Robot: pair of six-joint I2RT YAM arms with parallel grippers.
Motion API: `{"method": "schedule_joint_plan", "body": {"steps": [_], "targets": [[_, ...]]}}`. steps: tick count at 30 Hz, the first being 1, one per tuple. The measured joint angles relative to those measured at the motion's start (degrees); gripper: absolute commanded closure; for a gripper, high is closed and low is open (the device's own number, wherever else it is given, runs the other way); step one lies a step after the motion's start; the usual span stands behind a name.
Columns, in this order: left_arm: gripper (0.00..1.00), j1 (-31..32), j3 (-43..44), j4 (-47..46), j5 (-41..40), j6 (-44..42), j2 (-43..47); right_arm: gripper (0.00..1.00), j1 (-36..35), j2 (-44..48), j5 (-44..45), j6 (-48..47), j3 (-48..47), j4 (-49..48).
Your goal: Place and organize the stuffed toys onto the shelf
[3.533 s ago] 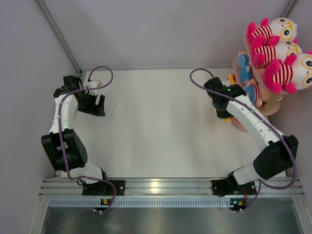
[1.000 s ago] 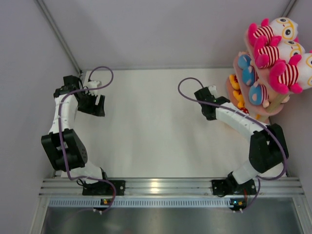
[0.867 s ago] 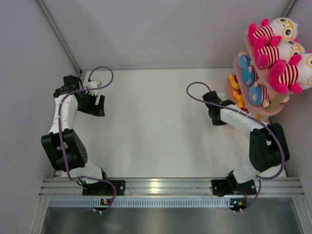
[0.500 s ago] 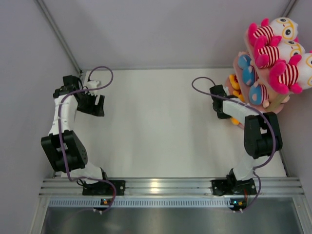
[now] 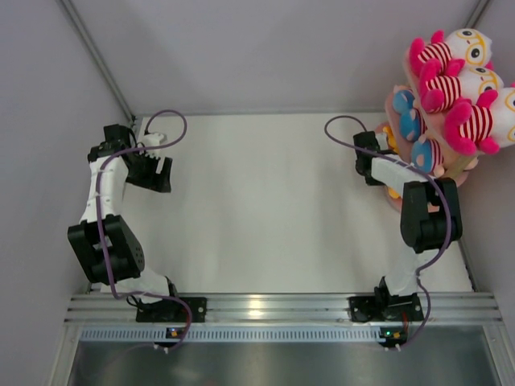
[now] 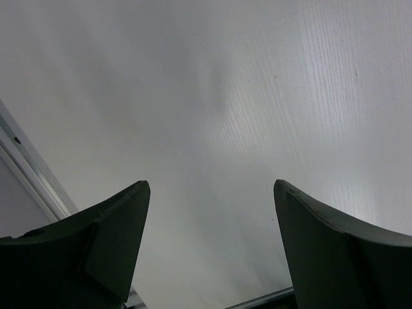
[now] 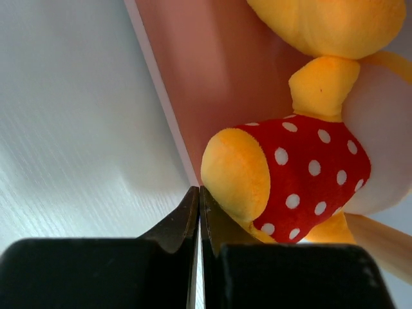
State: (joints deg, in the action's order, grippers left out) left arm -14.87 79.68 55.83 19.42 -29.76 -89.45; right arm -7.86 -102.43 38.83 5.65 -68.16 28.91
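Observation:
The pink shelf [image 5: 396, 100] stands at the far right. Three white-pink striped toys [image 5: 467, 125] lie on its top tier, blue-clad boys [image 5: 412, 122] on the middle tier, orange-yellow toys [image 5: 388, 133] on the bottom tier. My right gripper [image 5: 378, 153] is shut with nothing between its jaws, its tips at the bottom board's edge [image 7: 161, 96], touching an orange-yellow toy in a red polka-dot outfit [image 7: 290, 174]. My left gripper [image 5: 161, 173] is open and empty over bare table at the far left.
Grey walls close the table on the left, back and right. A metal rail [image 5: 265, 307] runs along the near edge. The shelf's pale wooden post [image 7: 386, 244] shows behind the toy.
My right arm has come down beside the shelf to its bottom tier, with its gripper shut. The left arm has not moved.

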Motion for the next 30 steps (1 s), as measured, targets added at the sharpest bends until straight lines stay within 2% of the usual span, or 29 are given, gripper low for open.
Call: {"method": "schedule_joint_plan", "body": {"steps": [2,5,6,7,10,15,17,20,25,30], "targets": [[0.16,0.0,-0.1,0.0,0.0,0.0,0.0,0.96,0.0,0.0,-0.2,-0.2,-0.2,-0.5],[0.16,0.0,-0.2,0.0,0.0,0.0,0.0,0.63,-1.0,0.0,-0.3,-0.9,-0.2,-0.6],[0.16,0.0,-0.2,0.0,0.0,0.0,0.0,0.25,-1.5,0.0,-0.5,-1.2,-0.2,-0.7],[0.16,0.0,-0.2,0.0,0.0,0.0,0.0,0.03,-2.3,0.1,-0.9,-1.6,-0.2,-0.7],[0.16,0.0,-0.2,0.0,-0.3,0.3,0.0,0.01,-5.6,1.6,-0.9,-2.5,0.2,-0.9],[0.14,0.0,-0.2,0.1,-0.9,1.5,0.2,0.01,-16.5,10.4,-0.6,-4.8,2.2,-3.2],[0.14,0.0,-0.2,0.2,-1.1,2.4,0.7,0.01,-21.6,16.0,-2.6,-6.3,4.7,-6.1],[0.13,0.1,-0.4,0.3,-1.2,3.8,2.3,0.01,-27.3,26.4,-10.9,-6.4,12.0,-12.8],[0.02,1.4,-1.7,0.4,-1.3,6.3,7.9,0.01,-28.1,41.1,-18.2,-1.9,25.9,-18.7],[0.02,3.7,-6.3,0.1,-1.8,7.6,13.5,0.01,-28.0,52.8,-19.3,1.0,35.4,-18.3]]}}
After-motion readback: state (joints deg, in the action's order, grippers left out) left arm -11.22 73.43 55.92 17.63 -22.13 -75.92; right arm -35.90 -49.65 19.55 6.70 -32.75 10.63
